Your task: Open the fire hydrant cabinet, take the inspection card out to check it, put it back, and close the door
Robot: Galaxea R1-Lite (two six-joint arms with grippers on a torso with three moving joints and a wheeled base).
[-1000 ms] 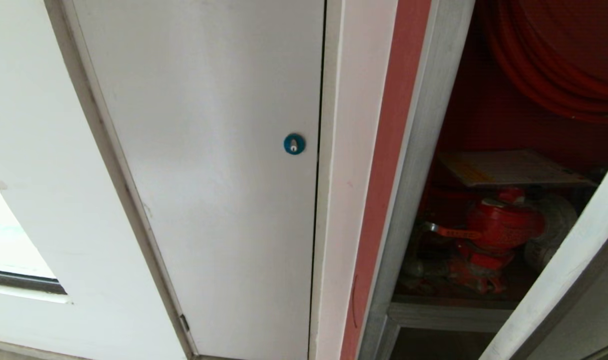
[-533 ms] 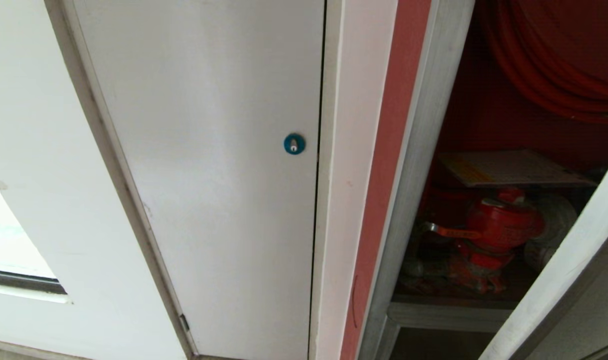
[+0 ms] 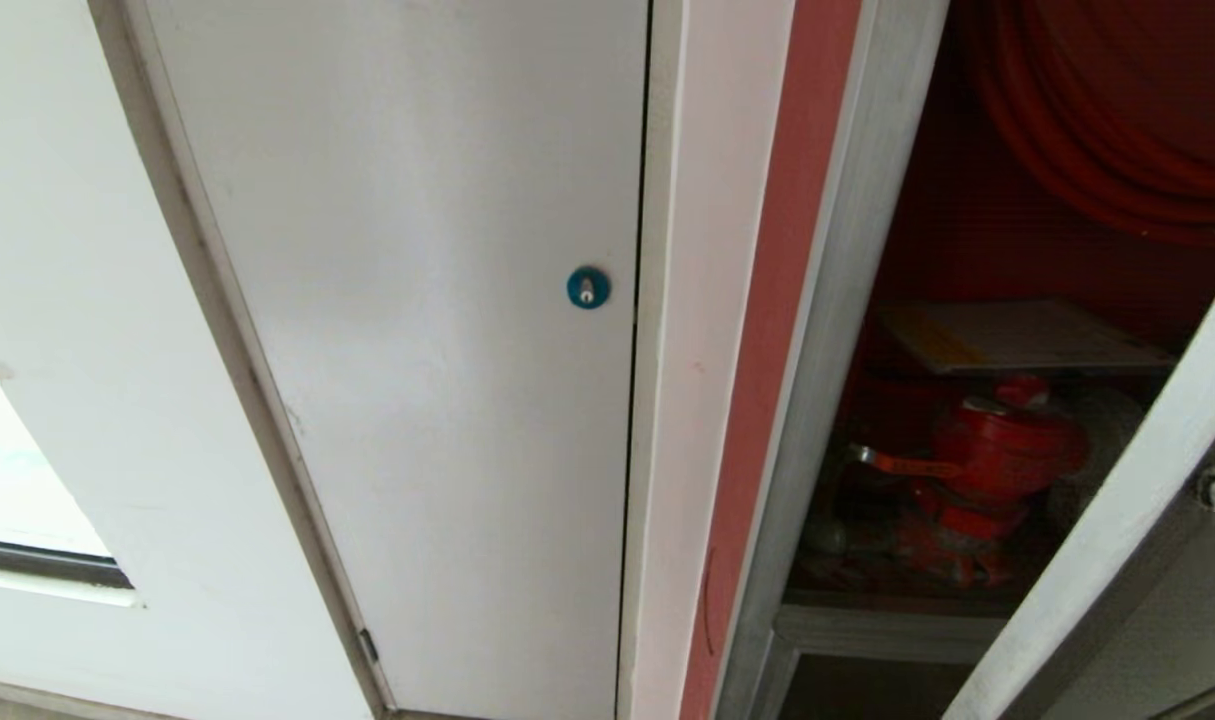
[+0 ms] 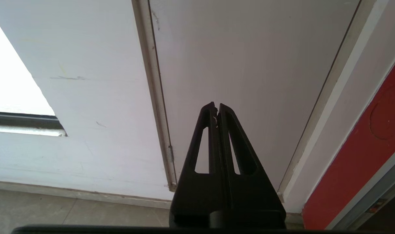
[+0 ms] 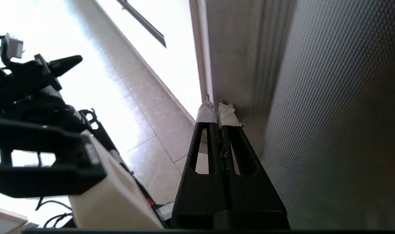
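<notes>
Right end effector (image 5: 217, 109) raised, fingers together; left end effector (image 4: 216, 109) likewise closed.

I see the cabinet (image 3: 837, 330) frame is dull brushed metal, and its inside is painted red. The hose (image 3: 1097, 130) looks like smooth red rubber. The valve (image 3: 997, 450) is shiny red metal. The white door (image 3: 417, 300) is smooth and matt, with a shiny blue lock (image 3: 588, 288). My right gripper (image 5: 217, 109) is matt black plastic with rough white tape on its tips. The door (image 5: 340, 113) beside it has a fine bumpy grain.
</notes>
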